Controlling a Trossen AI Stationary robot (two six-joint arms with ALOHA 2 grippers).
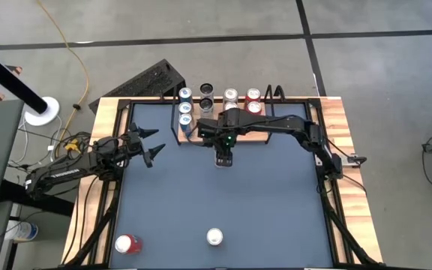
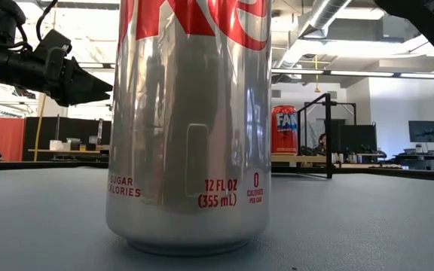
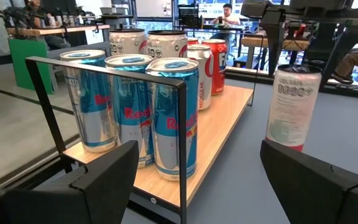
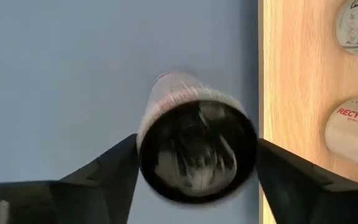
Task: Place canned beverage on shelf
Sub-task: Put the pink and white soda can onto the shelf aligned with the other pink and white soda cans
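Cans crowd the shelf (image 3: 222,124), a light-wood board in a thin black rail frame along the table's (image 1: 276,202) far edge: three blue-and-silver cylinders (image 3: 129,112) at one end, with white and red cans (image 3: 215,65) behind them. The white can (image 3: 288,106), with a pale printed label and a dark top, stands on the matte grey-blue surface just beside the shelf's near edge. Its upper part is hidden by the right gripper (image 1: 225,156), which reaches down over it; whether the jaws clamp it cannot be told. The left gripper (image 1: 154,144) hangs near the shelf's left end, fingers apart and empty. At the table's near edge a glossy silver can (image 2: 187,128) with red lettering stands with its top cut off in the low view. A red can (image 1: 126,244) stands at the near left corner.
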